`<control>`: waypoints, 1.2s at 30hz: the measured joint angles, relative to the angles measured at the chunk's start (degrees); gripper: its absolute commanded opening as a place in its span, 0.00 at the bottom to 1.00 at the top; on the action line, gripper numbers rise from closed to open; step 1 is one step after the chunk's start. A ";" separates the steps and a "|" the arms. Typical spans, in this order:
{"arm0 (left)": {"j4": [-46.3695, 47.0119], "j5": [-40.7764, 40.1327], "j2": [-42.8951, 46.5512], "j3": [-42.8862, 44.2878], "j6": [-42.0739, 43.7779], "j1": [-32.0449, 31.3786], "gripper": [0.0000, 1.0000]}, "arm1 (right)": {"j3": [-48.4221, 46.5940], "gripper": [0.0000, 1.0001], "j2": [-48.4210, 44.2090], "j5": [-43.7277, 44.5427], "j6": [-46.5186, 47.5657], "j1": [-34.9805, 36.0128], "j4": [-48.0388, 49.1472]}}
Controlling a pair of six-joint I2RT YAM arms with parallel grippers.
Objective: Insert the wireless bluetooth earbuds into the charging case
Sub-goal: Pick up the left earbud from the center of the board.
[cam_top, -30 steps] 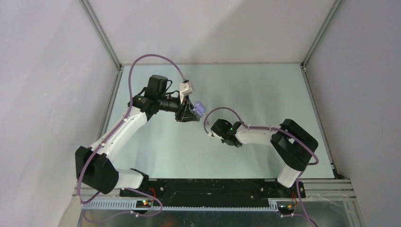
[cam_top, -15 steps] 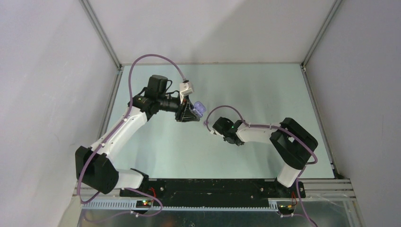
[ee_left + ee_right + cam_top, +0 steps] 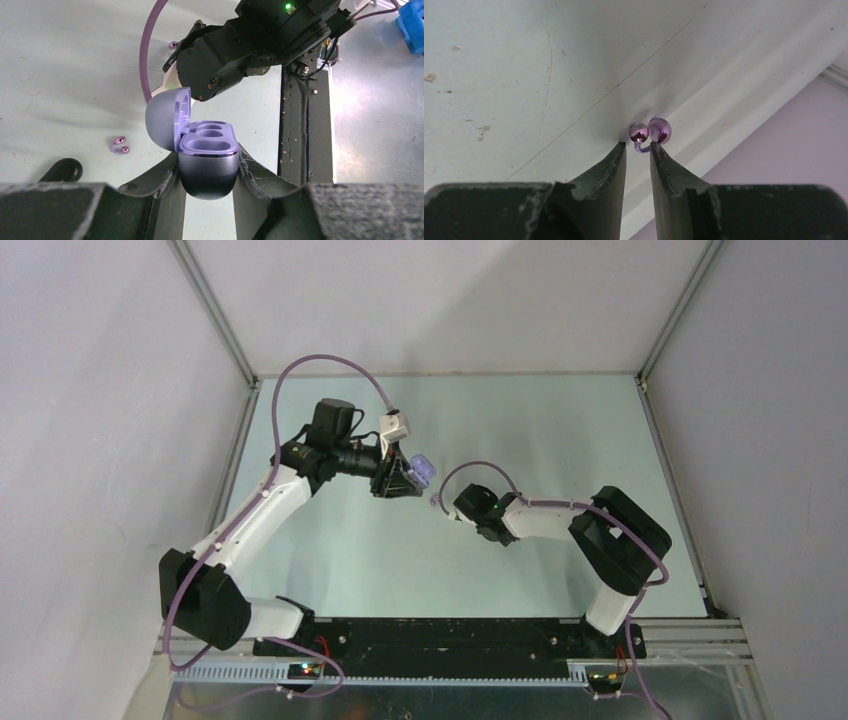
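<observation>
My left gripper (image 3: 207, 162) is shut on the lilac charging case (image 3: 207, 150), held above the table with its lid up and both wells empty. In the top view the left gripper (image 3: 410, 478) carries the case (image 3: 423, 468) at mid table. One small glossy purple earbud (image 3: 649, 132) lies at the tips of my right gripper (image 3: 638, 147). The right jaws stand narrowly apart, with the bud's thin stem against the right fingertip (image 3: 657, 150) and a sliver free on the left. A second earbud (image 3: 120, 145) rests on the table left of the case.
A dark oval object (image 3: 62, 170) lies on the table near the second earbud. The black base rail (image 3: 300, 100) runs along the near edge, with a blue item (image 3: 412, 27) beyond it. The right arm (image 3: 540, 522) reaches towards the case.
The right arm's wrist and forearm have swung slightly to the right and its fingertips have moved along with them. The left arm and the case have not moved.
</observation>
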State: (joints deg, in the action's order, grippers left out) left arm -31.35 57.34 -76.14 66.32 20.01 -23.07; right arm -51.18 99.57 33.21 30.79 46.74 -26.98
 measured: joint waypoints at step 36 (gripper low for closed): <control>0.00 0.02 -0.48 0.00 0.00 0.00 0.00 | 2.75 0.21 -1.62 -3.98 11.43 -2.67 12.00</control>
State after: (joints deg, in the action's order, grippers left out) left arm -31.35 57.36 -76.62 66.32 20.01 -23.07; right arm -48.42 97.95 29.23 42.22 44.07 -14.98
